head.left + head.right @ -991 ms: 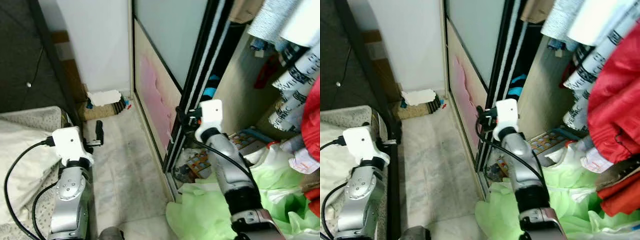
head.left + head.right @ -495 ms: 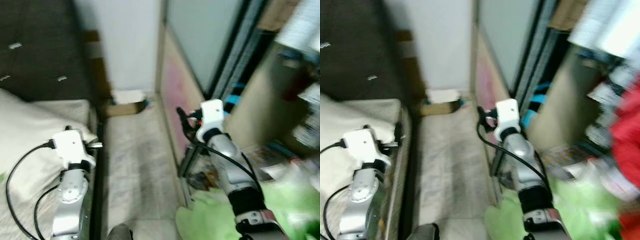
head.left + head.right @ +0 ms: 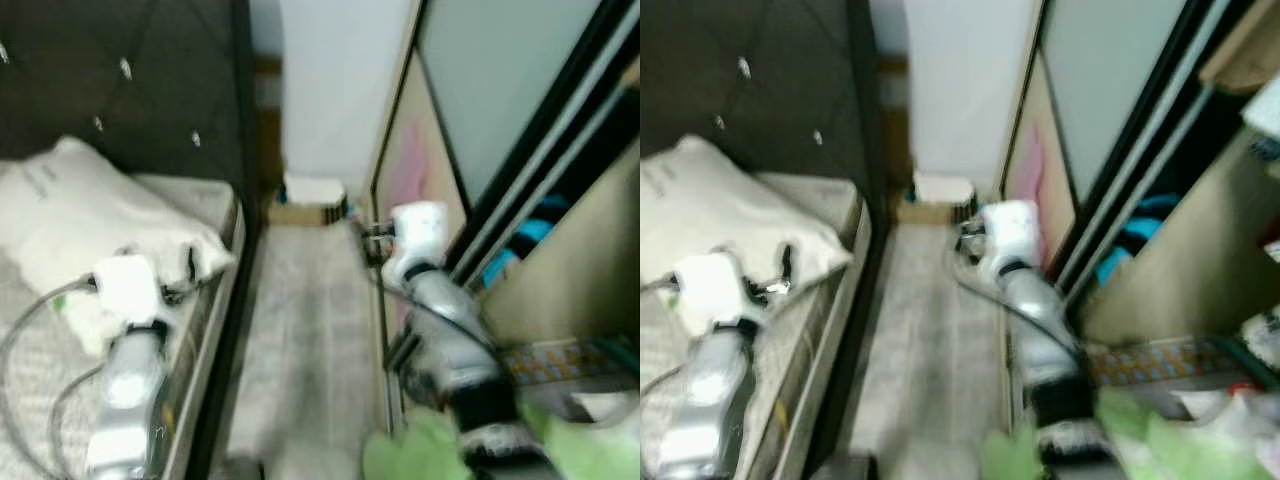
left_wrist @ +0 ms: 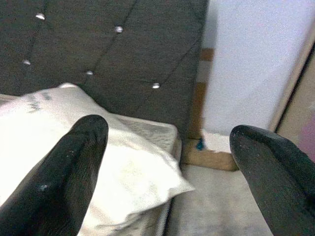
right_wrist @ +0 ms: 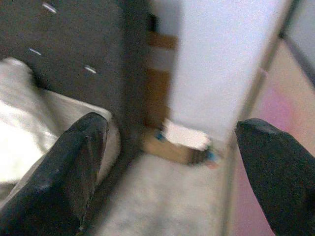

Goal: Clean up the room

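Note:
The eye views are blurred. My left gripper is held over the bed's edge, open and empty; its fingers frame a white pillow that lies on the bed. My right gripper is held above the floor strip beside the wardrobe door, open and empty, its fingers spread wide. A heap of light green cloth lies on the floor at the lower right, by my right arm.
A dark tufted headboard stands behind the bed. A low cardboard box with white paper on top sits against the white wall. The sliding wardrobe door borders the narrow floor strip on the right.
The camera has swung left: bed, pillow and headboard have come into view, and the wardrobe's hanging clothes have slid out to the right. Both grippers stay open.

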Motion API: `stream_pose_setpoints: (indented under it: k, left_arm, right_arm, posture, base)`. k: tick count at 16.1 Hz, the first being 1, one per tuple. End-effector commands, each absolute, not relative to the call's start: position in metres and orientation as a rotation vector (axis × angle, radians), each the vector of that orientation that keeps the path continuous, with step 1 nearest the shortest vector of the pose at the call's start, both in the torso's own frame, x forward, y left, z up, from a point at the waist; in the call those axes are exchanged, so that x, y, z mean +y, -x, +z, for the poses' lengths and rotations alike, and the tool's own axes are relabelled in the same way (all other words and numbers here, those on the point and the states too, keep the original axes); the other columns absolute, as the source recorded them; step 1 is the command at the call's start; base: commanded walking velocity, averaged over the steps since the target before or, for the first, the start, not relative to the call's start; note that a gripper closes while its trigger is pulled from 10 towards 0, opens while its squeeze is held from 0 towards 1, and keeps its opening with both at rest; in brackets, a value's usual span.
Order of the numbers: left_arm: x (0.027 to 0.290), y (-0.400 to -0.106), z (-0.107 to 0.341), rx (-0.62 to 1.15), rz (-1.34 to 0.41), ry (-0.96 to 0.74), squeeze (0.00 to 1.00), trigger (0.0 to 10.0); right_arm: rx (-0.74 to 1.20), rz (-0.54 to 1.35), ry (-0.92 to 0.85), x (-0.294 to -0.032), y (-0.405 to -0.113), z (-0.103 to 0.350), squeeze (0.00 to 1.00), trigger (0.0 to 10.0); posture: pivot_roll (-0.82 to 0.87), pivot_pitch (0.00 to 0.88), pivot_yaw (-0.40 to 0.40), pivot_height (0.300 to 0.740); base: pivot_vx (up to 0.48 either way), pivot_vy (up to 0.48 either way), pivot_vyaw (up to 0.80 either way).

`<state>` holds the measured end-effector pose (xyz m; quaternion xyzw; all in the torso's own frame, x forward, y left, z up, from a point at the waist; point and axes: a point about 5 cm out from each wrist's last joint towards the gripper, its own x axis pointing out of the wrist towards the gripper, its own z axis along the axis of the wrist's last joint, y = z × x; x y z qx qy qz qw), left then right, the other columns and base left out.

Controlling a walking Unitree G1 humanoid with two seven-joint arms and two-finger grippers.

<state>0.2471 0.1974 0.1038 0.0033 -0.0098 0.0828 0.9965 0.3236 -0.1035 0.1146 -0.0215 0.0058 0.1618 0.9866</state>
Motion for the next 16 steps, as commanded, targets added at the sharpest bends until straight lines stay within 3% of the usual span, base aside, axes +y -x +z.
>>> stream_pose_setpoints:
  k: [1, 16]
  left_arm:
    - [0.1905, -0.2466, 0.1064, -0.029, 0.148, 0.007, 0.00, 10.0]
    - [0.1893, -0.2526, 0.1094, -0.035, 0.118, 0.024, 0.00, 10.0]
  right_arm:
    - [0.002, 0.287, 0.060, -0.1178, -0.3252, 0.1170, 0.00, 10.0]
    - [-0.018, 0.318, 0.051, -0.1091, -0.3297, 0.1202, 0.00, 10.0]
  posture:
    - [0.01, 0.000, -0.068, 0.740]
    - [0.02, 0.000, -0.068, 0.740]
  base:
    - [0.000, 0.000, 0.79]
    - [0.000, 0.000, 0.80]
